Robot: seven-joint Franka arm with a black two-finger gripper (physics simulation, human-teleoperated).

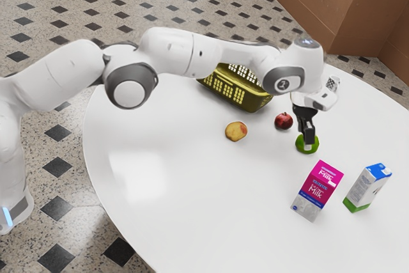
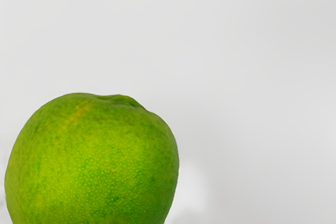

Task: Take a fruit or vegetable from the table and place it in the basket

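Pink carton [image 1: 317, 190] nearest; then, left to right: basket [image 1: 225, 91] by the tabletop's [image 1: 192, 209] far edge, green lime [image 2: 93, 161] at the end effector [image 1: 308, 141], whose opening and hold I cannot tell. Wrist view adds the lime's yellow streak.

Bright-green fruit [image 2: 94, 161], yellow-streaked & dotted w/ pale specks, on plain wht. table [image 1: 185, 196]. Just beside it, a dk.-red fruit [image 1: 284, 121]; farther from it, a yellow fruit [image 1: 234, 132] w/ reddish patch & an olive-yellow basket [image 1: 251, 103], grid-patterned. Nr. it, a magenta, blue & gray carton [image 1: 317, 190] & a wht. carton [image 1: 365, 188], blue-topped, green-based.
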